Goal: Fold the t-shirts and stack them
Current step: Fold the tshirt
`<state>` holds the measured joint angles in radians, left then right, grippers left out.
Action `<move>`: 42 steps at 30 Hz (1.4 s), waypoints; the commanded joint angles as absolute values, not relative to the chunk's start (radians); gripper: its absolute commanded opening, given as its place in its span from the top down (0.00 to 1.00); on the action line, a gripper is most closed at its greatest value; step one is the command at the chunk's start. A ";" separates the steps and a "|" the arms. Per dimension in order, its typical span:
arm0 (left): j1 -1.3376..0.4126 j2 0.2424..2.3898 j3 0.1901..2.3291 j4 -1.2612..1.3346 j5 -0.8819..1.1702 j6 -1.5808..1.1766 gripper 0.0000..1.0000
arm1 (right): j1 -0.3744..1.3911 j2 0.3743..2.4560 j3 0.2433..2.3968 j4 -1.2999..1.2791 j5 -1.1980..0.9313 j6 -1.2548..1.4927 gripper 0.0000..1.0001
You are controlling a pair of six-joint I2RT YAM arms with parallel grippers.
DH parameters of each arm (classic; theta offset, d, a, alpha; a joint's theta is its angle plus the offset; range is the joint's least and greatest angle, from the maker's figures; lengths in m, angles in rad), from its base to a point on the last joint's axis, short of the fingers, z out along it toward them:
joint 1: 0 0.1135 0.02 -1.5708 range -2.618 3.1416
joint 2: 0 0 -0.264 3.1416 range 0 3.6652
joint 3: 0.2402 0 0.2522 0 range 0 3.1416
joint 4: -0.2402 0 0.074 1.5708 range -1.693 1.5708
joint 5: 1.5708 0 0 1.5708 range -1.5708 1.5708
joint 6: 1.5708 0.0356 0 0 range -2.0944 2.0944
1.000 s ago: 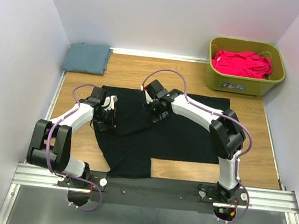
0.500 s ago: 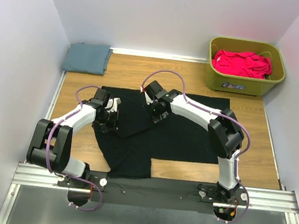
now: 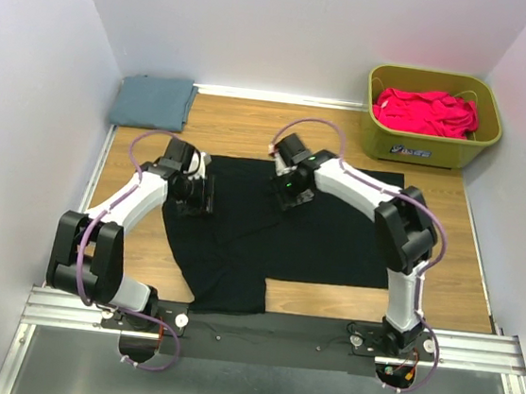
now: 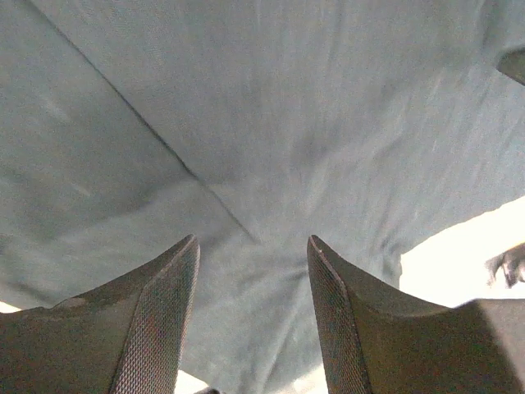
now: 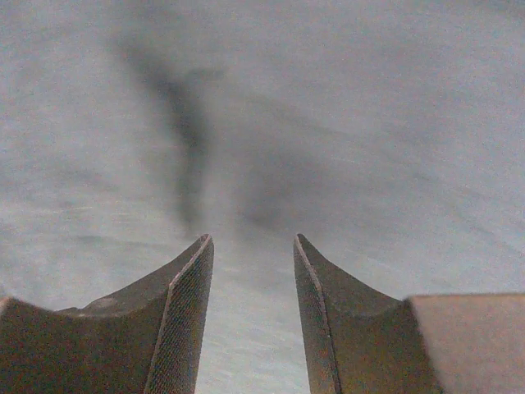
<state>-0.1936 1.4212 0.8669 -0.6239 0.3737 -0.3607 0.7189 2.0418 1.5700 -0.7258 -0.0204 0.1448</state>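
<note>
Black t-shirt lies crosswise (flat).

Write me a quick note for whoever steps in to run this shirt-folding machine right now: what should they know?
The left end effector is open and empty, over the left side of the black shirt.
The right end effector is open and empty, over the same shirt near its far edge.
The black shirt lies spread on the table, at most partly folded.
The blue-grey shirt sits folded in the far left corner.
The pink shirt is crumpled in the green tub.
Left: finish black, fold pink, stack all three.
</note>
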 commanded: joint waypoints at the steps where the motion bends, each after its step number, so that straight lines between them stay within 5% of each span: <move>1: -0.157 1.399 0.962 -0.594 0.220 -0.376 0.37 | 0.586 1.947 1.516 -0.694 -0.009 0.216 0.48; 16: -0.075 1.765 1.123 -0.308 0.146 -0.451 0.51 | -0.044 1.792 1.146 -0.393 0.043 0.573 0.51; 33: -0.055 2.045 1.359 -0.339 0.143 -0.446 0.51 | -0.278 1.939 1.147 -0.245 0.086 0.698 0.52; 42: -0.057 1.876 1.336 -0.368 0.150 -0.442 0.41 | -0.276 1.816 1.144 -0.287 -0.051 0.621 0.44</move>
